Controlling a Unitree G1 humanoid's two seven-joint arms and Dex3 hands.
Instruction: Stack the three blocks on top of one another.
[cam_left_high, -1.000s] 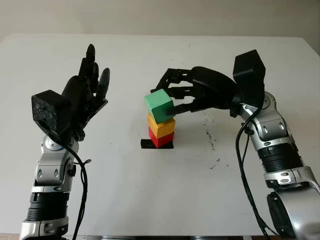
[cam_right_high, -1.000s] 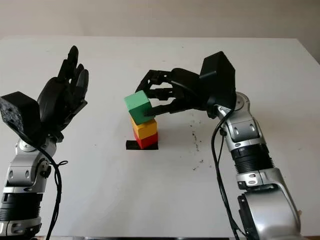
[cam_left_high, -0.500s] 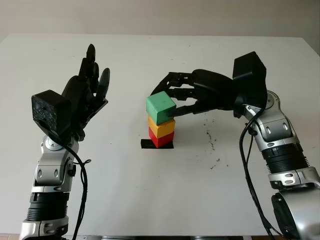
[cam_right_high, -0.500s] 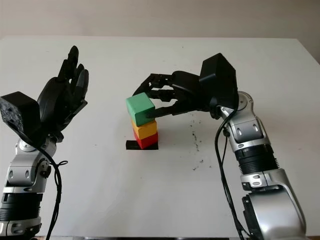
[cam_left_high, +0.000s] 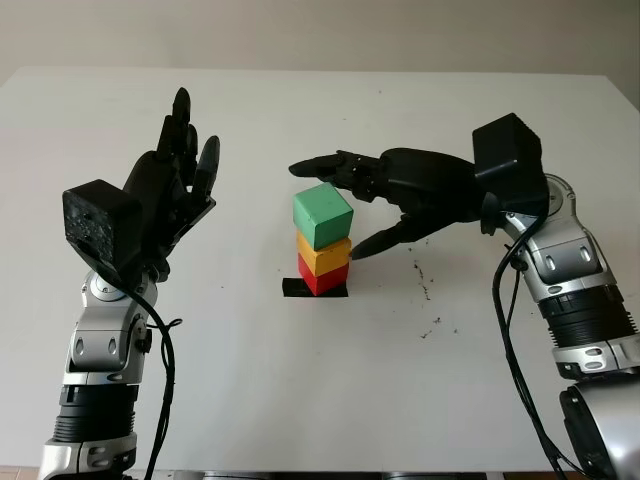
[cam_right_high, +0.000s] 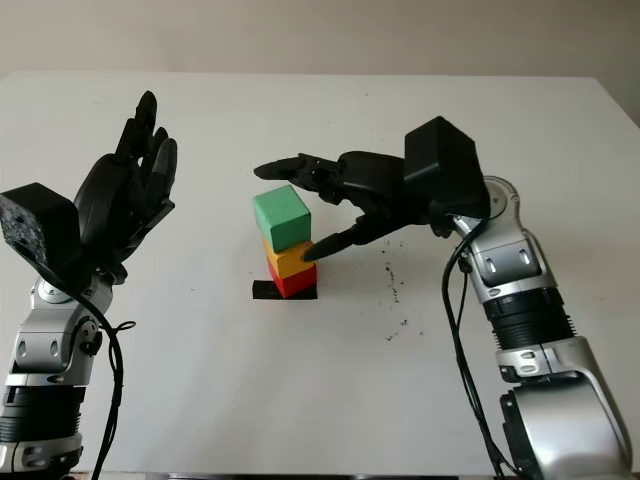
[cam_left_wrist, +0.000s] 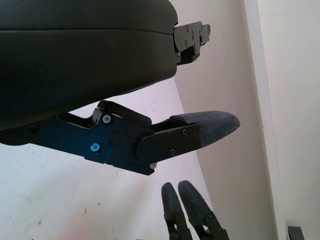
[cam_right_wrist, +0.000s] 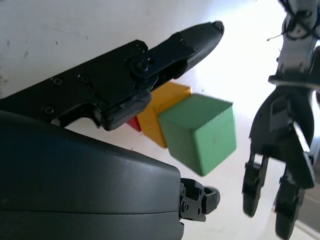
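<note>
Your right hand (cam_left_high: 385, 200) open, holding nothing, frame centre, just right of green block (cam_left_high: 322, 214) topping yellow block (cam_left_high: 323, 255) and red block (cam_left_high: 322, 279), left hand (cam_left_high: 170, 195) open, raised at left.

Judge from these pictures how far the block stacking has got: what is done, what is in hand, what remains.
Done: red block at the bottom, yellow block on it, green block on top, sitting turned and offset. In hand: nothing; the right hand is open beside the stack, one fingertip near the yellow block, and the left hand is open, raised at the left. Left: seemingly only drawing the right hand away.
</note>
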